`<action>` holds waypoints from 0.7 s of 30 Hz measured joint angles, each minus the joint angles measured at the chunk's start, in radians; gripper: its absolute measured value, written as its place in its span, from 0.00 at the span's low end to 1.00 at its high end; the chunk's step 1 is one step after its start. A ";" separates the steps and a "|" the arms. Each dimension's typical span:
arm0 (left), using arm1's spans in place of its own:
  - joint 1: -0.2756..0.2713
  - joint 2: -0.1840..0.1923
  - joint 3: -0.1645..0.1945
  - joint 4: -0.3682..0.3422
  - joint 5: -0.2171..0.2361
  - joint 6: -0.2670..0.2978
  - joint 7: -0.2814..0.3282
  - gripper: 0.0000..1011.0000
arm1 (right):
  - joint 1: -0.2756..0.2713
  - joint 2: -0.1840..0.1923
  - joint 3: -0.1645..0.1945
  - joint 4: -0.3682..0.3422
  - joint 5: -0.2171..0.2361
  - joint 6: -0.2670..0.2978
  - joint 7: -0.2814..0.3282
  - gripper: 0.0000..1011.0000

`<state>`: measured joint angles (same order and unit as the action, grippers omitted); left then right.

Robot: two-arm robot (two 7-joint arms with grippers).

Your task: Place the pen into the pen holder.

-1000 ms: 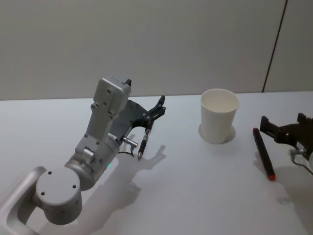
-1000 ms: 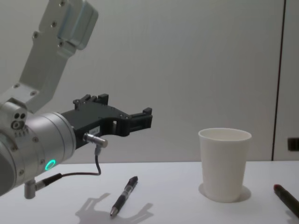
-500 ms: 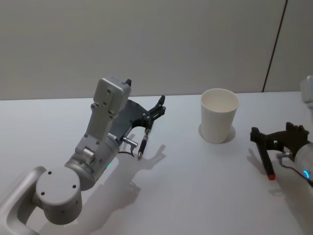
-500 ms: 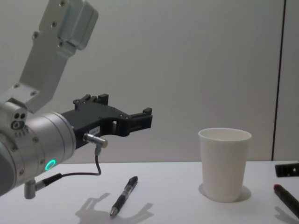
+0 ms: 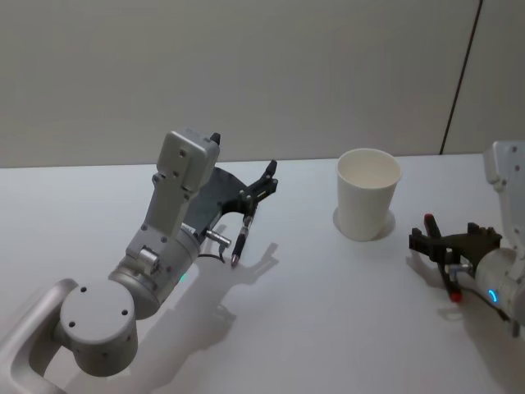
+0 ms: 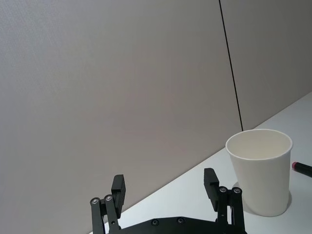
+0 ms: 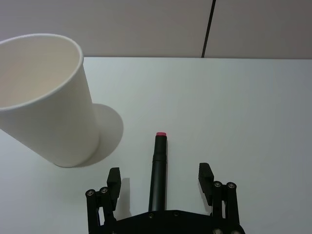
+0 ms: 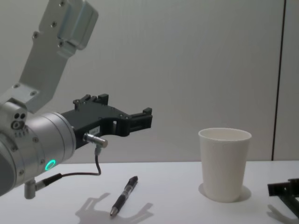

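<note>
Black right tool [image 7: 159, 171] spread astride pen [image 7: 158, 163], left tool [image 6: 164, 178] raised

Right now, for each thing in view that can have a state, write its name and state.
left gripper: open, empty, off the table.
right gripper: open, straddling the red-tipped pen.
red-tipped pen: lying flat, ungripped.
black pen: lying flat, ungripped.
paper cup: upright, no pen inside.

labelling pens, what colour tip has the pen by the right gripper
Red pen tip, clearest in the right wrist view.
</note>
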<state>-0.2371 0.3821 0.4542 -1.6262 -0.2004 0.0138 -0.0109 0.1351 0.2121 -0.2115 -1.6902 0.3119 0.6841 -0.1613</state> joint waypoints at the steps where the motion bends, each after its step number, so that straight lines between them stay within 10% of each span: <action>1: 0.000 0.000 0.000 0.000 0.000 0.000 0.000 0.99 | 0.001 -0.003 -0.001 0.005 0.000 0.000 -0.002 0.99; 21: 0.000 0.000 0.000 0.000 0.000 0.000 0.000 0.99 | 0.005 -0.047 -0.011 0.058 -0.013 -0.009 -0.043 0.99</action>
<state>-0.2371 0.3821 0.4542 -1.6262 -0.2003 0.0138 -0.0109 0.1402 0.1648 -0.2227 -1.6320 0.2986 0.6752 -0.2042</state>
